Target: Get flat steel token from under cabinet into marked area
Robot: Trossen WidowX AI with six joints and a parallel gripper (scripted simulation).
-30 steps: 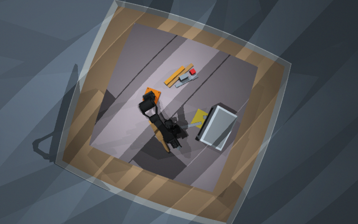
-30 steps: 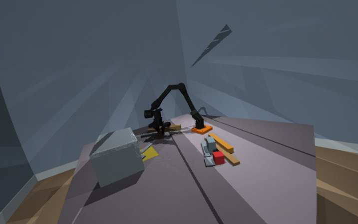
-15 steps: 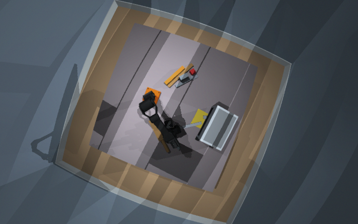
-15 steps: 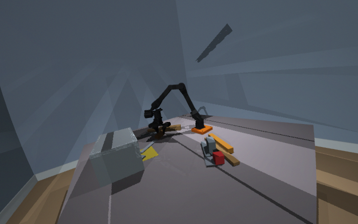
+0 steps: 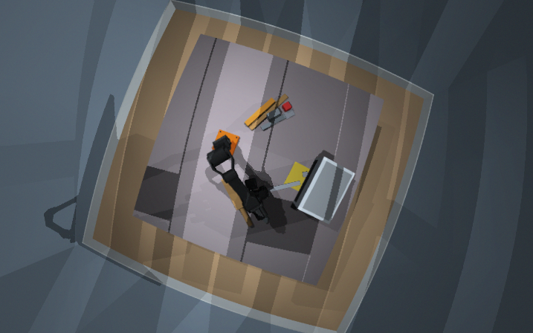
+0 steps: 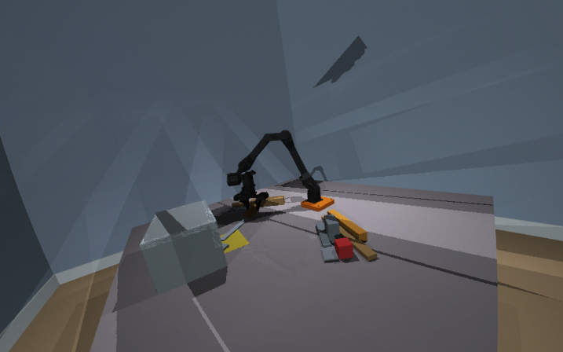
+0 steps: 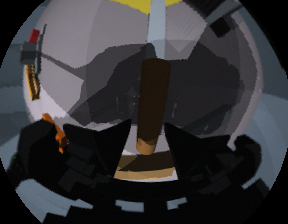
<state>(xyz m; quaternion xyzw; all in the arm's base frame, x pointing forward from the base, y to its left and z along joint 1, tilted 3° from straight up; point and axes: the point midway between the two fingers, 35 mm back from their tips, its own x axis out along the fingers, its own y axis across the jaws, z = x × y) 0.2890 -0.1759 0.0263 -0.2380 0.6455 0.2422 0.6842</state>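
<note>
Open end effector [image 5: 259,189] [image 6: 251,210] [image 7: 148,123], brown handle [image 6: 250,213] [image 7: 154,100] between its fingers, grey blade [image 5: 285,186] [image 6: 234,229] [image 7: 157,30] reaching over yellow area [image 5: 295,172] [image 6: 236,240] [image 7: 126,5]

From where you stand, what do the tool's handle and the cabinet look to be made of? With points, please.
The handle [image 7: 155,95] is probably smooth turned wood, being brown and rounded with a paler end. The cabinet [image 5: 327,190] [image 6: 187,249] seems glass or clear plastic on top, judging by its pale, bright-edged panel; painted metal is possible.
</note>
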